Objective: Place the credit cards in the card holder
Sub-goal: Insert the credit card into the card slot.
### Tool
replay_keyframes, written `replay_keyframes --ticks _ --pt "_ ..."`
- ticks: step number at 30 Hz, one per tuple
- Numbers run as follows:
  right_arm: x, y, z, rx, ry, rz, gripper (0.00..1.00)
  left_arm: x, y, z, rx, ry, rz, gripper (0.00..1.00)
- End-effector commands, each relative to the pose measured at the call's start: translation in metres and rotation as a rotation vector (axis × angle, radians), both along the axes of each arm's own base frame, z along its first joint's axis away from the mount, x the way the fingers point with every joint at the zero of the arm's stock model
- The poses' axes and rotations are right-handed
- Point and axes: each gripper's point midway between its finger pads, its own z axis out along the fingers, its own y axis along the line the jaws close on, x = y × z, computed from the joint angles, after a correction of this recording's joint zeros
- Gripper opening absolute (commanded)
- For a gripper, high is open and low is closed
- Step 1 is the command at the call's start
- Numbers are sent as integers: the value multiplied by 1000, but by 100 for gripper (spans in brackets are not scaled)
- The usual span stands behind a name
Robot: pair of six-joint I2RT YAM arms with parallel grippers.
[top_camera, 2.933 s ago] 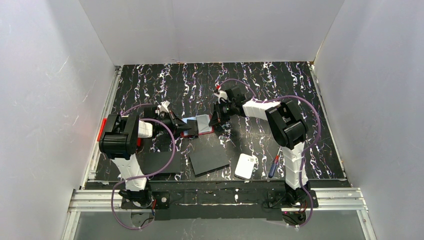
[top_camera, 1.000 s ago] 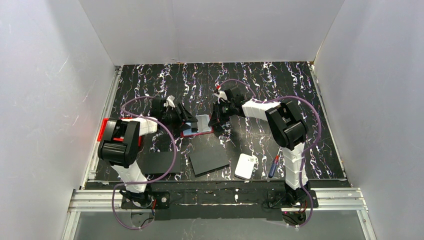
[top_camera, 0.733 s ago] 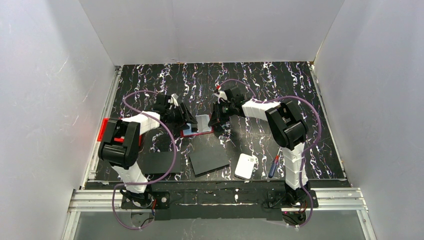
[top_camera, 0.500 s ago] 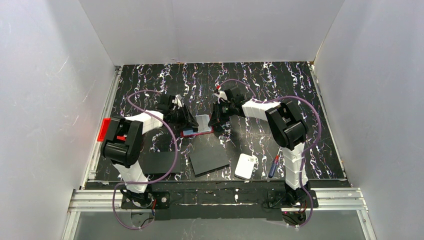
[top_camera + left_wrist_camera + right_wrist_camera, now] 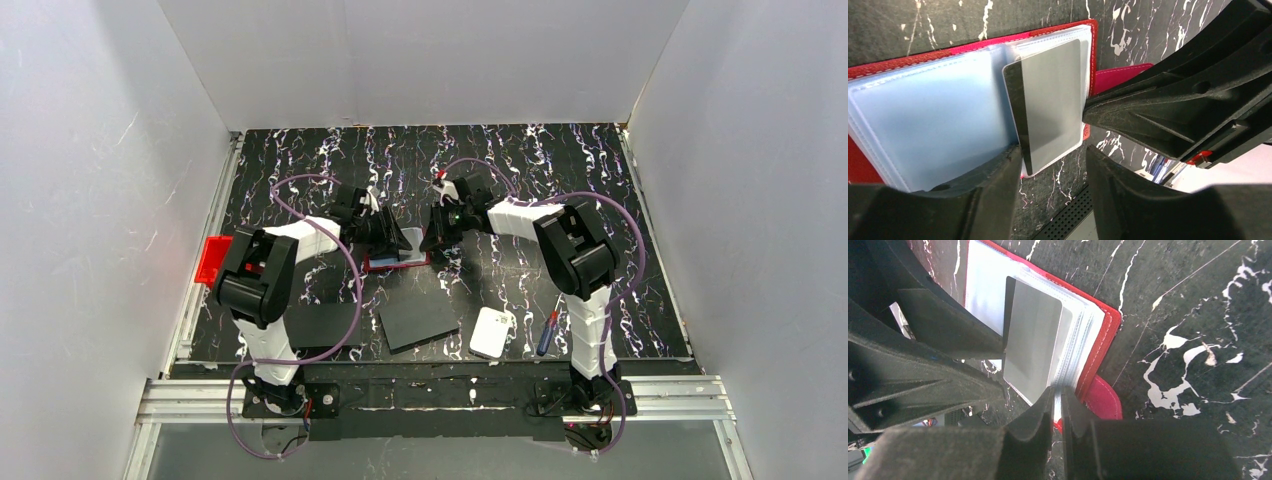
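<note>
The card holder (image 5: 396, 262) lay open on the tabletop (image 5: 560, 170) between the two arms. A grey credit card (image 5: 1053, 100) stood tilted, partly inside a clear sleeve (image 5: 938, 105). The left tool (image 5: 1053, 157) was released, its fingers apart astride the card's corner. The right tool (image 5: 1058, 400) was clenched, pinching the card holder's sleeve edges.

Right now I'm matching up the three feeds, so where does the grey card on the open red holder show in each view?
Top external: the credit card is a small pale patch near the centre.
Left wrist: large, near the centre, slightly above the middle.
Right wrist: just left of centre, tilted.
Shared landmark: the card holder, whose red border runs beside the card in every view.
</note>
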Motion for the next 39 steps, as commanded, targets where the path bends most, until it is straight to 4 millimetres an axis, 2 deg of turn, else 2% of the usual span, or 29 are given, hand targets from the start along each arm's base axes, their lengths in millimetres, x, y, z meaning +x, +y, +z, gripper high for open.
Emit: replay_keyframes --ticks 1,4,9,14,20,26,32,37,39 --pt "2 0 20 24 -41 -4 22 -3 5 11 64 -41 -28 53" --pt "6 -5 24 17 -52 -14 28 -4 14 14 122 -50 -44 57" --pt "12 -8 26 5 -63 -24 30 5 20 21 150 -70 -25 59" --pt "19 -9 24 1 -63 -34 34 22 14 20 145 -84 -27 60" --pt "25 -5 14 0 -48 -30 33 35 -5 11 80 -65 -40 60" --pt "23 2 13 13 -44 -10 28 31 -28 16 25 -77 -64 58" --pt "23 7 17 41 -45 -1 27 29 -23 32 54 -148 -85 61" --pt "24 8 20 53 -52 1 27 26 -30 24 55 -59 -130 63" --pt "24 9 23 61 -59 4 27 25 -34 23 56 -56 -139 67"
